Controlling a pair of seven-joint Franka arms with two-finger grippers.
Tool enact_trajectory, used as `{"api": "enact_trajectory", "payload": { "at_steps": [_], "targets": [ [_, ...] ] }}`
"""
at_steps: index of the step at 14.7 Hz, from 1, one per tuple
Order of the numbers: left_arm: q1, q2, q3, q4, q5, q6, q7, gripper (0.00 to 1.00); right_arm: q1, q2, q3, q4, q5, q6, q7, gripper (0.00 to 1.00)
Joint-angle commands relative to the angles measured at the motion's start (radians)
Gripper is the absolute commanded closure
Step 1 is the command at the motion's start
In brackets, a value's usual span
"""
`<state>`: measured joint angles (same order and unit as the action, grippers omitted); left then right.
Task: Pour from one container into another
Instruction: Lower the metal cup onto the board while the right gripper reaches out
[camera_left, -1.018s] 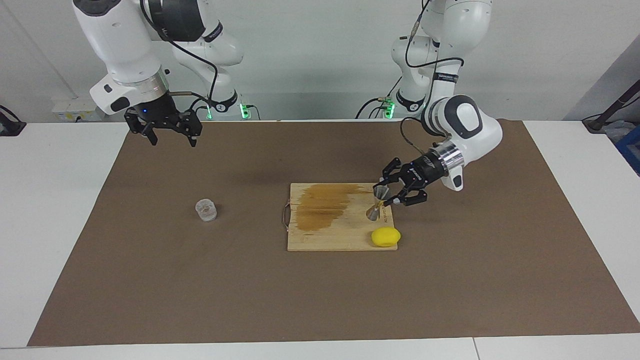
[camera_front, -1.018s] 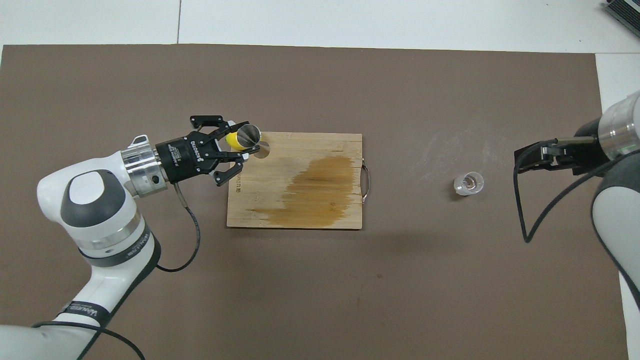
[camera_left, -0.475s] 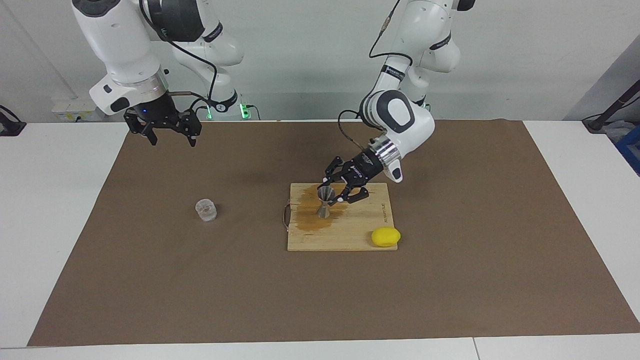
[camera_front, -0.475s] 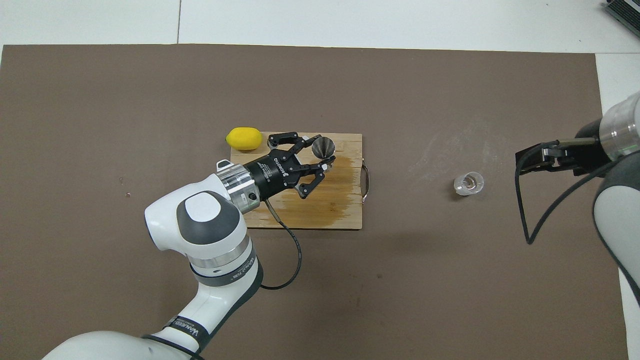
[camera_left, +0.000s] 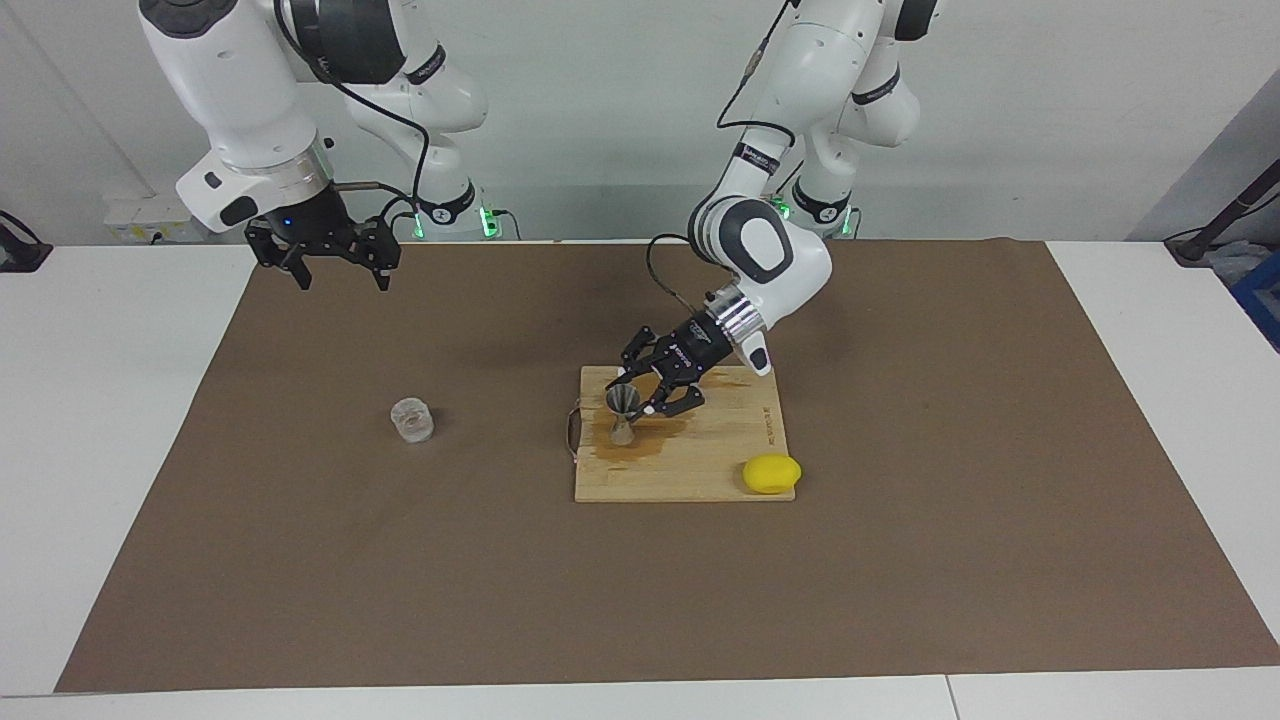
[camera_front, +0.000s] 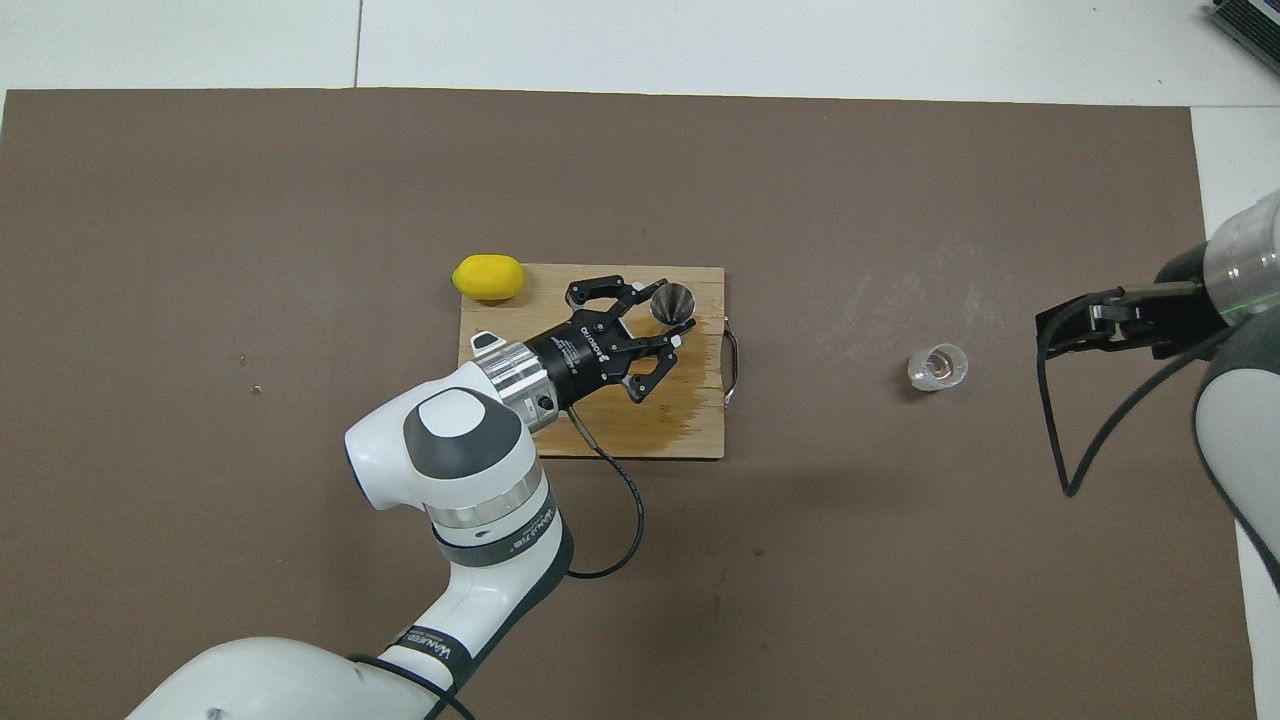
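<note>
Two arms: left gripper (camera_left: 634, 399) angled down over board (camera_left: 700, 470), clamped on jigger (camera_left: 623, 415); right gripper (camera_left: 340, 268) waits, jaws wide, empty.

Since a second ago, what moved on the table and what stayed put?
The left gripper, shut on the steel jigger, carried it along the cutting board from the lemon end to the handle end, toward the glass cup. The right gripper waited with open jaws over the mat; cup, lemon and board stayed put.
</note>
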<state>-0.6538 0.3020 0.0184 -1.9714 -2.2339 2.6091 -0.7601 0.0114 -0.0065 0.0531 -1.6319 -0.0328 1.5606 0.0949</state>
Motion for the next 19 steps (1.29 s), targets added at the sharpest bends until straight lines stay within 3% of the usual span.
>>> {"api": "enact_trajectory", "payload": {
  "at_steps": [1,5,9,14,19],
  "targets": [
    [-0.040,0.000,0.015,-0.006,-0.055,0.020,0.057,1.00,-0.033,-0.024,0.001,-0.023,0.011,-0.008,-0.032,0.00],
    [-0.043,-0.003,0.015,-0.035,-0.084,0.017,0.090,1.00,-0.036,-0.023,-0.001,-0.022,0.013,0.012,0.011,0.01],
    [-0.043,-0.001,0.015,-0.038,-0.090,0.019,0.094,1.00,-0.079,-0.021,-0.001,-0.020,0.017,0.021,0.192,0.02],
    [-0.044,-0.004,0.015,-0.049,-0.092,0.025,0.128,1.00,-0.125,-0.007,-0.001,-0.026,0.094,0.050,0.545,0.08],
    [-0.044,-0.004,0.015,-0.052,-0.093,0.026,0.128,1.00,-0.183,0.043,-0.001,-0.031,0.177,0.064,0.912,0.08]
  ]
}}
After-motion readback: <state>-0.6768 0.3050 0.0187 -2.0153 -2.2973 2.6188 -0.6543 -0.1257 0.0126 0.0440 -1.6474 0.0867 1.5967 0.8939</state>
